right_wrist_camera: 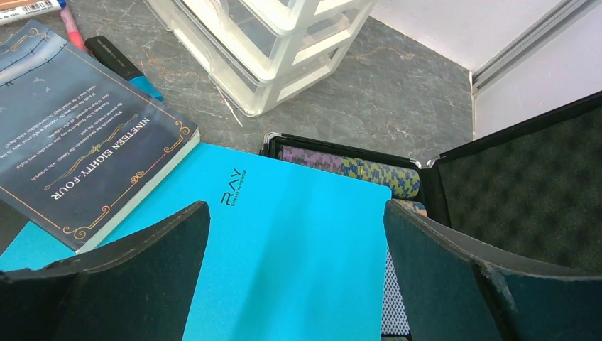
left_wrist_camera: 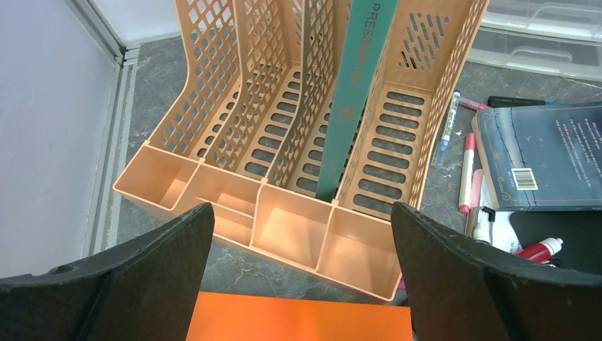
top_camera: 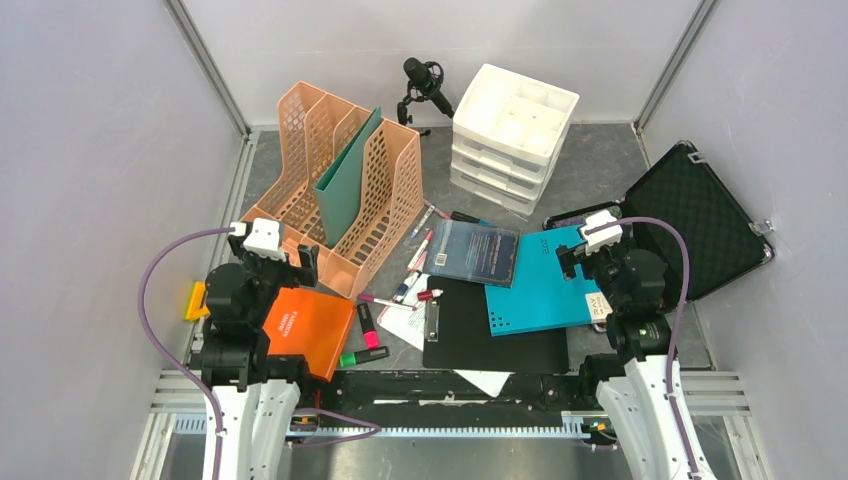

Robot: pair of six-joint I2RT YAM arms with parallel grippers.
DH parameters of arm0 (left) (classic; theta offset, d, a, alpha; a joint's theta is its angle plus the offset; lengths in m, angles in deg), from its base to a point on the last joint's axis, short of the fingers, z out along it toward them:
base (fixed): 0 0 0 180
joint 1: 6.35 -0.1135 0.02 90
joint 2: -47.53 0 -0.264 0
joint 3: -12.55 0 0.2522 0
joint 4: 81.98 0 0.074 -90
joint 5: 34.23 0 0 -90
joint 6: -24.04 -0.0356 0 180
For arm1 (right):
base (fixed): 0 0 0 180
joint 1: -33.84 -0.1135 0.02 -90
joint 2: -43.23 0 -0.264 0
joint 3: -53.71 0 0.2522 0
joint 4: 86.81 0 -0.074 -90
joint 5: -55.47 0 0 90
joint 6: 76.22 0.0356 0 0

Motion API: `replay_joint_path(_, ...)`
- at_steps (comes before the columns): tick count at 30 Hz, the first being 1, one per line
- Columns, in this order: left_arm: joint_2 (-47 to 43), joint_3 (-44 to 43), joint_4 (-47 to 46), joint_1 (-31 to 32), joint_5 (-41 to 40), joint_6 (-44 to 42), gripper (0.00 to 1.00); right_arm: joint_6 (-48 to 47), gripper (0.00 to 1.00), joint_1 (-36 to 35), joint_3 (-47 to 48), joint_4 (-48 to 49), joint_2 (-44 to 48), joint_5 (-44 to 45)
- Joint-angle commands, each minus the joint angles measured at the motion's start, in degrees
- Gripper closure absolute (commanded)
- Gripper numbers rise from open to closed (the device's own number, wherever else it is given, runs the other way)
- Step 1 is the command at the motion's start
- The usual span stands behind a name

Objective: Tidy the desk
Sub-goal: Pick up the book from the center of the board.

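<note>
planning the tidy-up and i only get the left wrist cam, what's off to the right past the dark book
Observer: A teal notebook lies there, one corner tucked under the dark book.
Operator: anything beyond that
Observer: A black foam-lined case, lid open; the notebook's far edge rests over its lower half.
Operator: right gripper carrying something
Observer: No, the right gripper is open and empty, above the notebook.
</note>
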Motion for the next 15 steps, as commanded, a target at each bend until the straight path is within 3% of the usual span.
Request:
replay_joint_path(1, -0.75, 0.39, -0.67, 0.01, 1.10, 0.38, 0.00, -0.81, 0.02, 0.10, -0.05, 1.40, 0.05, -0.49)
replay_joint_path(10, -1.00, -0.40, 1.03, 0.01, 0.37, -0.94, 0.00, -1.46, 0.02, 0.09, 0.23, 1.33, -0.33, -0.73)
replay_joint_path(15, -0.42, -2.36, 5.40, 0.01, 0.79, -4.80, 0.00, -7.34, 0.02, 0.09, 3.48, -2.66, -2.59, -4.70)
